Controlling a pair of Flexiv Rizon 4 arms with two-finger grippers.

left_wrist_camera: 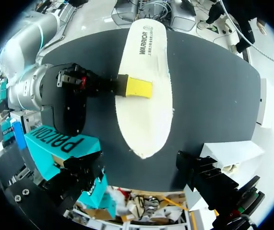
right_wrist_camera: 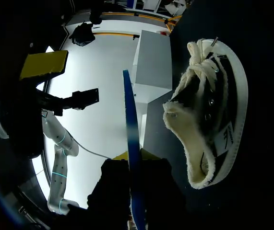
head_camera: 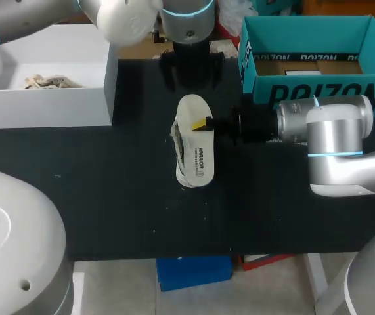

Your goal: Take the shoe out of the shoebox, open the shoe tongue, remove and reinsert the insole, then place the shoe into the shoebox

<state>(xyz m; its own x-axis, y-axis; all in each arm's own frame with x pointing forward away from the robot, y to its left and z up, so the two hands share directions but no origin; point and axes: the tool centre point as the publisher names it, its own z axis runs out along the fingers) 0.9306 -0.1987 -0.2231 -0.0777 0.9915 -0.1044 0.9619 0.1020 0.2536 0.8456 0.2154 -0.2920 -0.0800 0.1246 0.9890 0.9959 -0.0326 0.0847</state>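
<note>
Between the yellow-tipped fingers of the right gripper (head_camera: pixel 205 123) sat the flat white foam insole (left_wrist_camera: pixel 144 127). It was pinched across its middle from above and from below, so the fingers were closed on it and stood only as far apart as the insole was thick. From the right wrist view the insole appeared edge-on, with a blue underside, and it hung over the low black-and-white canvas shoe (right_wrist_camera: pixel 208 120) without touching it. That shoe stood on its sole on the black table mat (head_camera: pixel 108 190), near the middle, with its frayed cream collar gaping up toward the insole. The left gripper (head_camera: pixel 190 71) hovered beyond the far end of the shoe, with its fingers wide apart, pointing down, and nothing between them. Further out, the white cardboard shoebox (head_camera: pixel 43 105) rested at the left side of the mat, with something pale and lace-like inside that I could not identify. A teal cardboard box (head_camera: pixel 318 92) stood at the far right. I judged that the insole was already out, so the step in hand was the reinsertion. The next move would probably need the left gripper to come down to the far end of the insole, while the right arm held it still. The soft collar could fold inward, so the free left gripper might later have to hold the shoe steady.
</note>
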